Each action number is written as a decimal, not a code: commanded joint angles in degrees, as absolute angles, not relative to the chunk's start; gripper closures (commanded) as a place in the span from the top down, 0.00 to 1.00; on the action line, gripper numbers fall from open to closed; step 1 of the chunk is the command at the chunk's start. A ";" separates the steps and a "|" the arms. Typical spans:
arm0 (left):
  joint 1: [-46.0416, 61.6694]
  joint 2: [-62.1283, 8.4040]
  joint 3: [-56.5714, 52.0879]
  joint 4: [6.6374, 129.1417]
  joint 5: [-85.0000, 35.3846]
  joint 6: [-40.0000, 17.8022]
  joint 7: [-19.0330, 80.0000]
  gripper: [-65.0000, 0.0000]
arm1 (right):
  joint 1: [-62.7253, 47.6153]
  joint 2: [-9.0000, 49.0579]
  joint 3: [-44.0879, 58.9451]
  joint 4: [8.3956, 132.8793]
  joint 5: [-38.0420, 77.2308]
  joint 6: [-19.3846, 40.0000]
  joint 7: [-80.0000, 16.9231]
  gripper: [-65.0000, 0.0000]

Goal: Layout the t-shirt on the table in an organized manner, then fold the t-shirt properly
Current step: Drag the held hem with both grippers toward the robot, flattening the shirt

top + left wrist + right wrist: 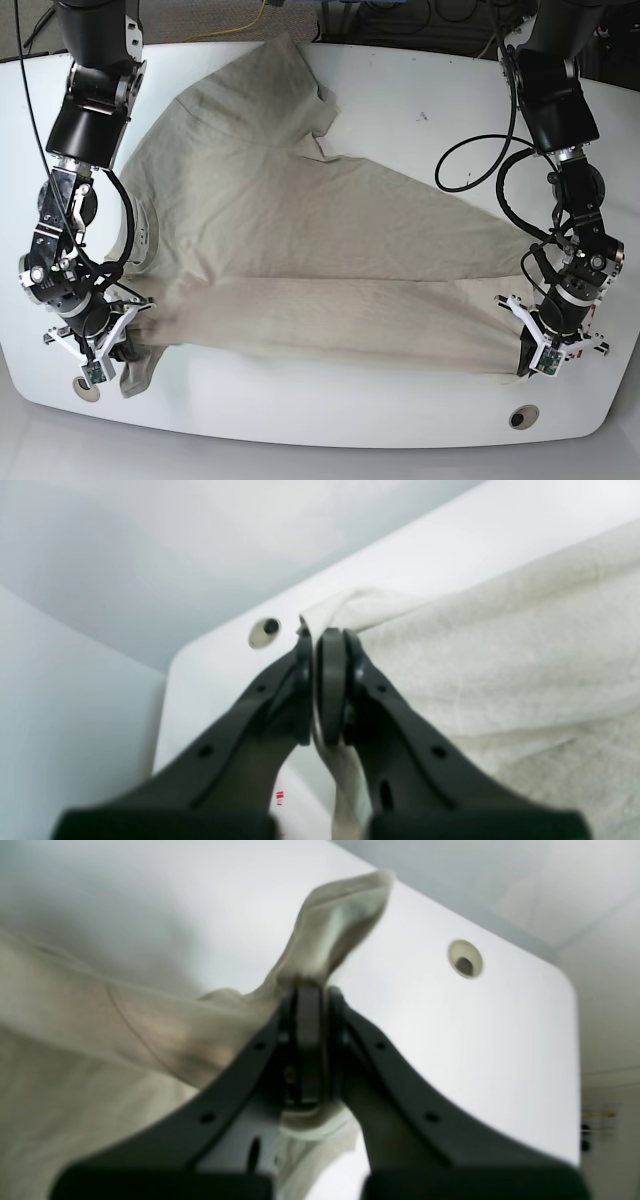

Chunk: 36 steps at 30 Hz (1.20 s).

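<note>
Both tools clenched on the t-shirt (300, 230) to spread it
Left tool (530, 350), lower right, and right tool (112, 335), lower left, pulled the edge taut above the table (400, 80)

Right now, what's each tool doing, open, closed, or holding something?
Left tool: closed, holding the t-shirt.
Right tool: closed, holding the t-shirt.

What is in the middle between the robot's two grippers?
In the base view, the wrinkled beige cotton t-shirt stretches between the left gripper and the right gripper. Each gripper is shut on a corner, above the glossy white table.
</note>
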State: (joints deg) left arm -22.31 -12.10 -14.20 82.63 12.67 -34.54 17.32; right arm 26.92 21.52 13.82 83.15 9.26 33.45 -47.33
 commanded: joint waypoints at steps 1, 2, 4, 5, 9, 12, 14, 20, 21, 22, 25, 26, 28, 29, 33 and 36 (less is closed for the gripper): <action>-26.15 -12.88 -14.37 81.89 12.00 -33.45 15.69 0.00 | 30.55 22.11 14.02 79.69 9.54 33.27 -44.09 0.00; -26.95 -12.88 -14.37 81.10 12.00 -33.45 15.69 0.00 | 31.60 22.02 14.02 77.76 9.54 33.27 -43.56 0.00; -28.18 -12.88 -14.37 79.69 12.00 -33.45 15.69 0.00 | 33.36 21.93 14.02 74.59 9.54 33.27 -42.86 0.00; -29.05 -12.88 -14.37 78.81 12.00 -33.45 15.34 0.00 | 34.77 21.93 14.02 72.40 9.54 33.27 -42.33 0.00; -31.08 -12.88 -14.37 75.56 12.09 -33.45 12.26 0.00 | 37.93 21.85 14.02 66.86 9.54 33.36 -40.40 0.00; -32.48 -13.76 -14.37 71.60 12.18 -33.45 9.54 0.00 | 40.22 21.85 13.85 61.85 9.54 33.36 -37.49 0.00; -33.36 -14.64 -14.37 69.14 12.18 -33.36 8.57 0.00 | 41.80 21.85 12.44 59.38 9.54 33.36 -35.38 0.00; -36.00 -16.31 -14.37 61.49 12.00 -33.36 5.58 0.00 | 45.67 22.20 5.85 52.00 9.45 33.27 -29.67 0.00; -36.35 -16.92 -14.37 59.65 12.00 -33.36 4.09 0.00 | 46.29 22.11 5.41 50.24 9.45 33.27 -28.00 0.00; -36.35 -17.19 -14.37 58.51 12.00 -33.36 3.30 0.00 | 46.55 22.02 5.23 49.19 9.45 33.27 -27.12 0.00; -36.88 -18.33 -14.37 55.16 12.00 -33.36 0.66 0.00 | 47.60 21.85 5.05 45.85 9.45 33.19 -25.01 0.00; -37.76 -18.86 -14.37 53.14 12.00 -33.36 -0.48 0.00 | 48.48 21.85 4.44 43.91 9.45 33.19 -24.13 0.00; -38.73 -19.56 -14.37 50.68 12.00 -33.36 -1.36 0.00 | 49.54 21.85 3.65 42.15 9.45 33.19 -22.81 0.00; -39.25 -20.09 -14.37 49.54 12.00 -33.36 -1.89 0.00 | 49.98 21.85 2.95 41.19 9.45 33.19 -22.11 0.00; -41.01 -21.76 -14.37 44.70 12.00 -33.36 -5.14 0.00 | 52.18 21.85 0.40 37.05 9.45 33.10 -19.30 0.00; -42.24 -23.08 -14.37 41.63 12.00 -33.36 -7.60 0.00 | 53.23 21.76 -0.92 34.68 9.45 33.10 -17.71 0.00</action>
State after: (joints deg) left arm -39.09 -20.53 -14.06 42.70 12.86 -34.74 -4.80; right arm 49.89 20.86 -0.56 35.24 9.04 33.67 -20.49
